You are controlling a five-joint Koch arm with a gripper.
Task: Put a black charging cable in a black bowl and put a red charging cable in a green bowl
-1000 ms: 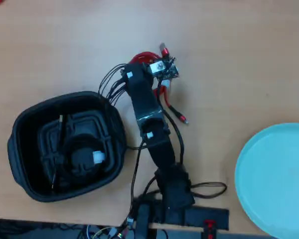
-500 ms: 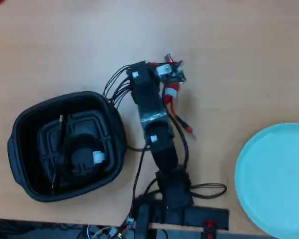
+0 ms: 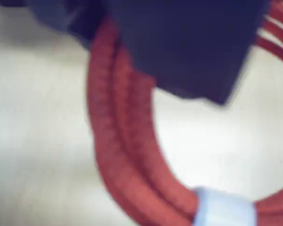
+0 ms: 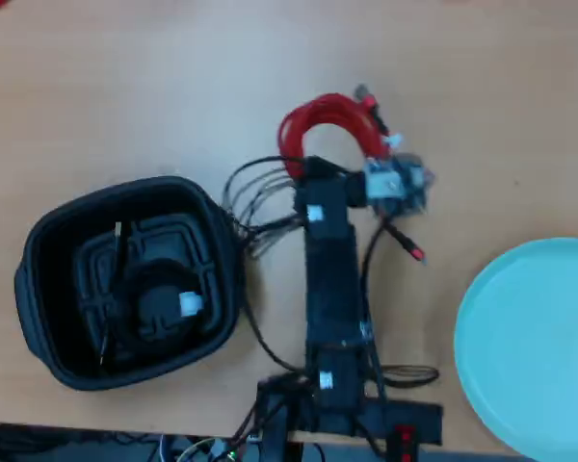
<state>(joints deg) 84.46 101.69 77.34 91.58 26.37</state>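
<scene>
Red charging cable (image 4: 328,120) now hangs nearer the green bowl (image 4: 535,346) than before.

Blurred red charging cable (image 3: 118,155) loops with white tie (image 3: 224,209) beneath the dark hand (image 3: 188,47).

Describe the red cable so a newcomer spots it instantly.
In the overhead view, start at the dark arm mid-table, between the black bowl and the green bowl. At its far end arches the red cable, the only bright red loop.
</scene>
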